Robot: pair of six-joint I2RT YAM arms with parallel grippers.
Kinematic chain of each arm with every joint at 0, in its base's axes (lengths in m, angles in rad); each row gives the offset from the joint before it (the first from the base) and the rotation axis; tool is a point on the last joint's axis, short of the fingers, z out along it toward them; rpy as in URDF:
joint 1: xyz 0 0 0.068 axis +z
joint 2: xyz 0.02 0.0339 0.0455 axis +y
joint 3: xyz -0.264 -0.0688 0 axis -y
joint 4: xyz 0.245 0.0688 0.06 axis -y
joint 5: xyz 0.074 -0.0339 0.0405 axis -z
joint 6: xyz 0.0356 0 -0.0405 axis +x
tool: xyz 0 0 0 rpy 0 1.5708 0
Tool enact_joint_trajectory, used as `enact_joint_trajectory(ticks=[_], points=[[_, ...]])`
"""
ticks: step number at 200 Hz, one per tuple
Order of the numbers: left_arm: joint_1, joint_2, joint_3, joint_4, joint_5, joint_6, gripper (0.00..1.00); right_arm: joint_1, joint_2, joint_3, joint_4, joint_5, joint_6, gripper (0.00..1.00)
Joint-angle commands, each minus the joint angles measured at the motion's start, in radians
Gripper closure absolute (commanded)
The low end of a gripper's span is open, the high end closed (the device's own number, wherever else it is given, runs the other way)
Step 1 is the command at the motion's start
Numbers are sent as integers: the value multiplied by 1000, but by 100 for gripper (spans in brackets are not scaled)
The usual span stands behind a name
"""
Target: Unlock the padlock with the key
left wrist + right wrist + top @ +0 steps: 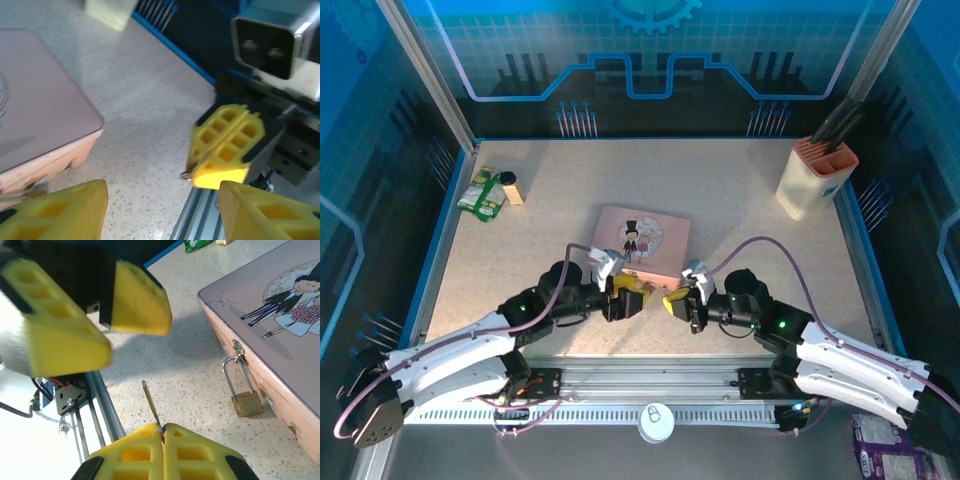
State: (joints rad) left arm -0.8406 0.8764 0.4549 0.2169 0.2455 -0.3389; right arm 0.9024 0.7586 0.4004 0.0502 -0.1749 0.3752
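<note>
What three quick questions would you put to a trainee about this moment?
1. True or false: the right claw is shut on the key.
2. Fill in the blank: the fingers of the left claw stand apart, so it is ____.
3. The padlock hangs by its shackle from:
A. the latch on the side of the pink tin
B. the key
C. the left claw

Key: 1 true; 2 open; 3 A.
</note>
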Motion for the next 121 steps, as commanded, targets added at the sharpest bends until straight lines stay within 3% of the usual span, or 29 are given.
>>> enact_joint_trajectory(ticks=[1, 66, 121], points=[[-3, 18, -10, 83, 121, 53, 41, 24, 7, 34, 13, -26, -20, 100], [-3, 99, 17, 134, 220, -3, 51, 63, 27, 36, 50, -2, -23, 100], [-3, 121, 24, 145, 243, -20, 72, 76, 51, 25, 99, -11, -10, 100]])
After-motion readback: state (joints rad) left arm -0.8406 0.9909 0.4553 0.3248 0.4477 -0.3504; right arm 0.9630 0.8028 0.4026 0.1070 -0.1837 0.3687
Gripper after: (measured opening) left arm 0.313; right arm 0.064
